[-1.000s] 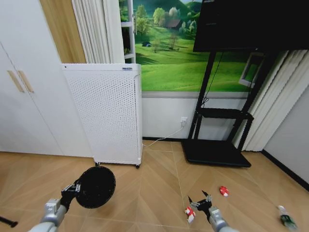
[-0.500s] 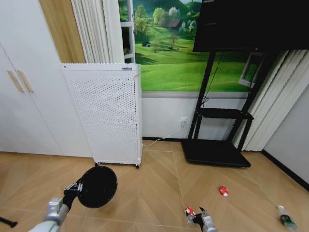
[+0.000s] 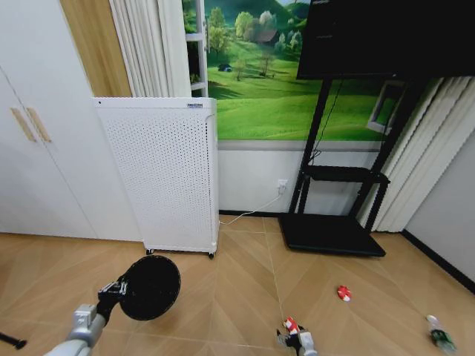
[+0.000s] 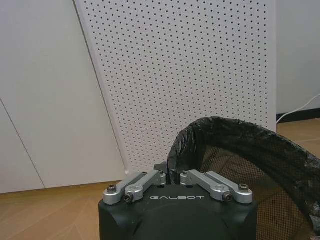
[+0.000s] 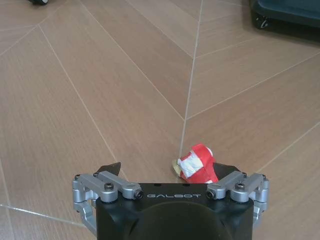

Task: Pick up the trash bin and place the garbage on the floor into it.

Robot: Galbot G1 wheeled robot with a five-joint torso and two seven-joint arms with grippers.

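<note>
The left gripper (image 4: 170, 176) is pinching the trash bin (image 3: 151, 287) by its rim, holding it off the floor at near left. The right gripper (image 5: 169, 172) is hanging open around the red-and-white wrapper (image 5: 198, 164) on the near floor; judging by this, step 1 of 3 pickups is underway, and closing squarely on the wrapper is needed.

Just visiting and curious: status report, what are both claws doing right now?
Left gripper shut on trash bin rim, bin held off floor. Right gripper open, low around red-and-white wrapper. Red piece and bottle on floor. Nothing blocking.
</note>
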